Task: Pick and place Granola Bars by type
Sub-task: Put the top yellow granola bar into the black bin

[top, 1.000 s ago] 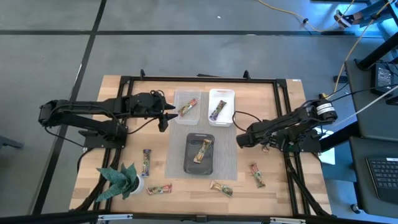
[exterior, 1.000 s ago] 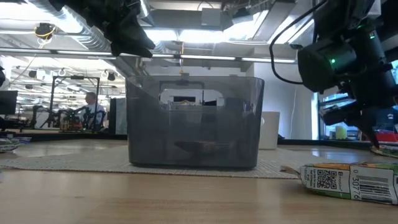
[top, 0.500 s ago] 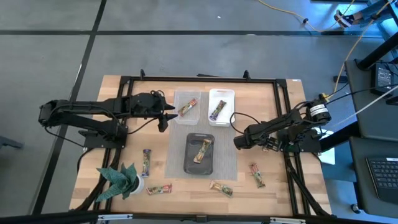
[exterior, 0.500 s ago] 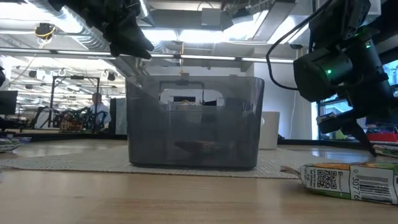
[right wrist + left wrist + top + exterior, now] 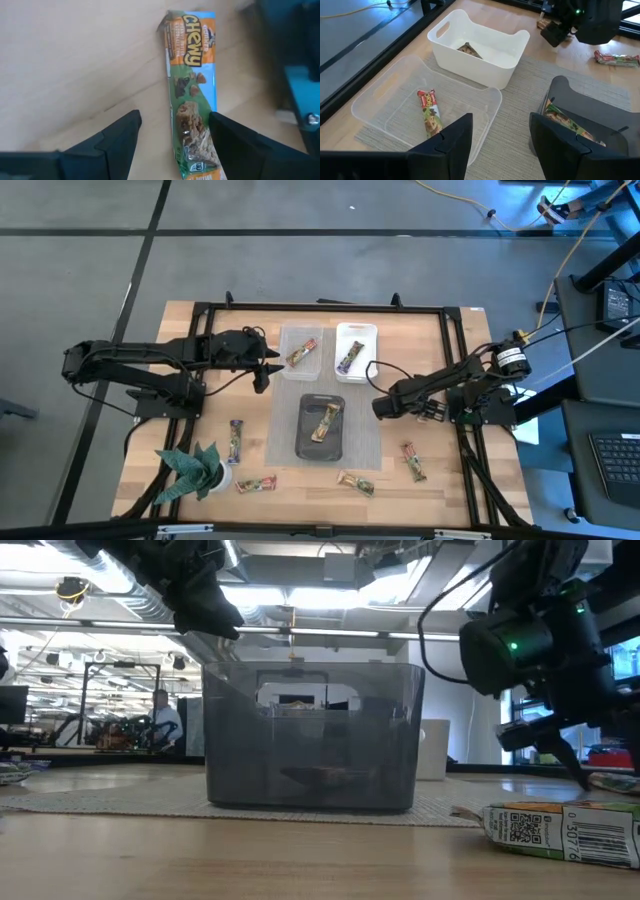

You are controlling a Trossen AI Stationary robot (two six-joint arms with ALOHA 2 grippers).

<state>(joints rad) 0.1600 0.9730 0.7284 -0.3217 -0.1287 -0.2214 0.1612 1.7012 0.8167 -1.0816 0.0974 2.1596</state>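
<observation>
Three granola bars already sit in containers: a red-and-green one (image 5: 431, 113) in the clear tray (image 5: 380, 100), a dark one (image 5: 468, 49) in the white bin (image 5: 517, 47) just beside it, and a green-yellow one (image 5: 327, 422) in the dark grey bin (image 5: 305, 442) nearer the front of the counter (image 5: 200, 430). The rest lie loose around the grey bin: one (image 5: 235, 440) to its left, two (image 5: 257, 483) (image 5: 356, 482) in front of it near the counter's front edge, one (image 5: 413, 462) to its right front. Another bar, with "CHEWY" on an orange, blue and green wrapper (image 5: 192, 95), lies flat on the wood right under the right hand (image 5: 172, 145), whose fingers are spread apart and grip nothing; that hand (image 5: 381, 407) hovers just right of the grey bin. The left hand (image 5: 500, 142) hangs above the clear tray's near edge, open and empty. A green artificial plant (image 5: 190, 470) stands at the counter's front left corner, well apart from the grey bin.
</observation>
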